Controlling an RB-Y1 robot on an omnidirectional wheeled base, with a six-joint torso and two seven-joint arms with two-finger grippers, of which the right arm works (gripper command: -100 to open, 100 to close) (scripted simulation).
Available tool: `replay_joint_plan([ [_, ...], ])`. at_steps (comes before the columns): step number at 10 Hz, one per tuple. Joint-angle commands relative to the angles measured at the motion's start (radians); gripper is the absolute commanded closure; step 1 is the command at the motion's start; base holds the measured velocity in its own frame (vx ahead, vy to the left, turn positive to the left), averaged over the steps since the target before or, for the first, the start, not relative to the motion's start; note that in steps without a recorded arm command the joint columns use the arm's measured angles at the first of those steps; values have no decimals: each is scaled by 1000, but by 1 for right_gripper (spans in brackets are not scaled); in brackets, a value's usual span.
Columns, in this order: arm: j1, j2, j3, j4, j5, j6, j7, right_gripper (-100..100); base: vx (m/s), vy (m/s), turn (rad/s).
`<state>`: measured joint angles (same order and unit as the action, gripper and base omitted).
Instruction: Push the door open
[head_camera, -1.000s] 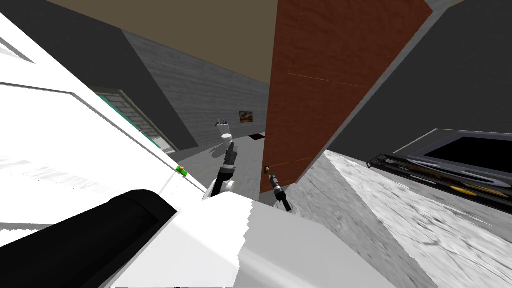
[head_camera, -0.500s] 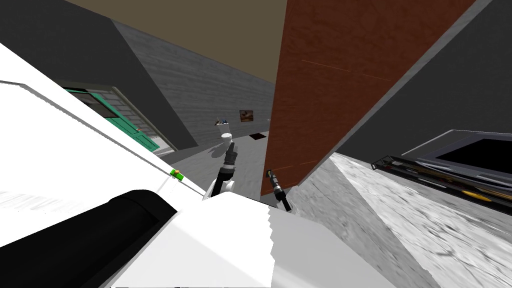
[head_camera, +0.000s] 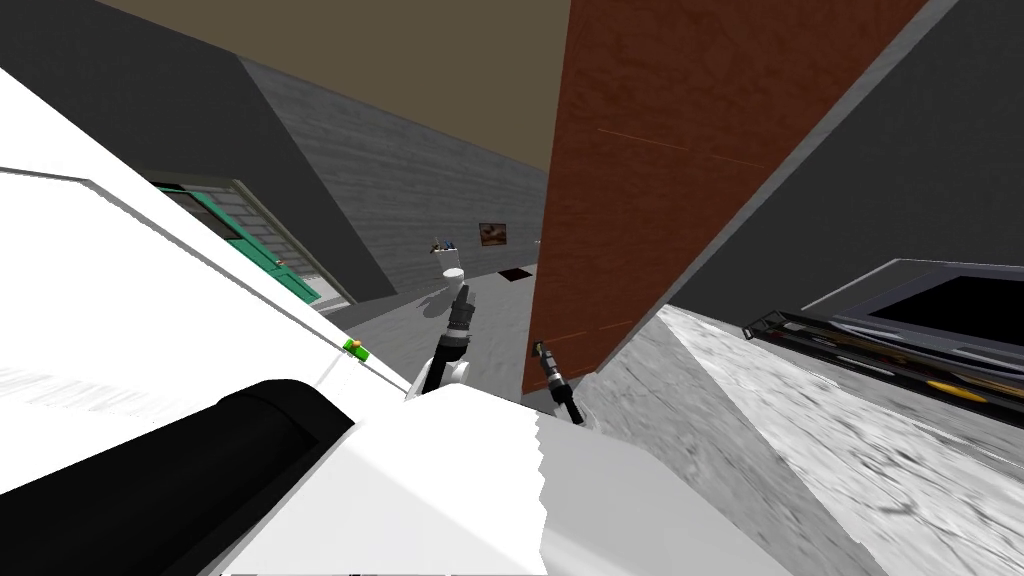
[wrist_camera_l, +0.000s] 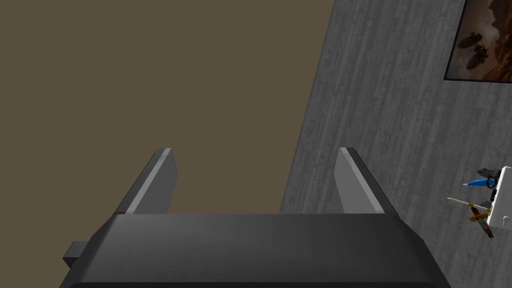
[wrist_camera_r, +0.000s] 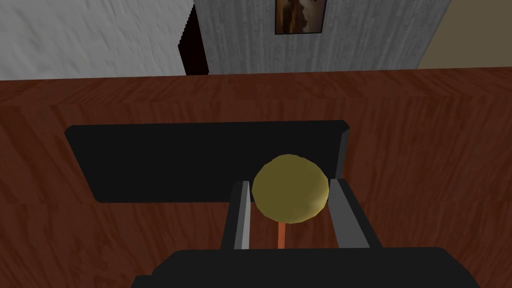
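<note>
A red-brown wooden door (head_camera: 640, 180) stands edge-on ahead of me, just right of centre. In the right wrist view its face (wrist_camera_r: 425, 125) carries a black plate (wrist_camera_r: 200, 160) with a round dull-yellow knob (wrist_camera_r: 290, 187) in front of it. My right gripper (wrist_camera_r: 291, 182) is shut on this knob, one finger pressing each side. The head view has the right gripper (head_camera: 541, 347) at the door's lower near edge. My left gripper (head_camera: 460, 300) is raised to the left of the door, away from it, its fingers (wrist_camera_l: 160, 180) standing wide apart with nothing between them.
A white wall panel runs along my left, with a green door (head_camera: 250, 250) beyond it. A marbled grey floor spreads out on the right, bearing a dark tray (head_camera: 900, 360). Ahead, a white pedestal (head_camera: 452, 262) holds small items below a picture (head_camera: 492, 233).
The whole head view has shifted, so I have turned a little; more of the green door shows. My right gripper stays at the door's knob. The left arm has not moved.
</note>
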<state>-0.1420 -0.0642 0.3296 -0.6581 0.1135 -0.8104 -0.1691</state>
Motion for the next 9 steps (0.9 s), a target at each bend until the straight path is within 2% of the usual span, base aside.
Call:
replay_joint_plan([
  [1,-13,-5,-18,13,-9,-6,7,100,148,106,-37],
  [3,-14,-10,-37,15,-18,-4,15,100,184,116,-36],
  [5,-14,-10,-37,15,-18,-4,15,100,99,63,-2],
  [6,-16,-15,-61,19,-30,-3,25,100,145,95,-47],
  [8,-18,-18,-81,21,-40,-1,34,100,170,115,-101],
  [9,-27,-15,-69,39,-36,-11,24,-100,-74,56,-61],
])
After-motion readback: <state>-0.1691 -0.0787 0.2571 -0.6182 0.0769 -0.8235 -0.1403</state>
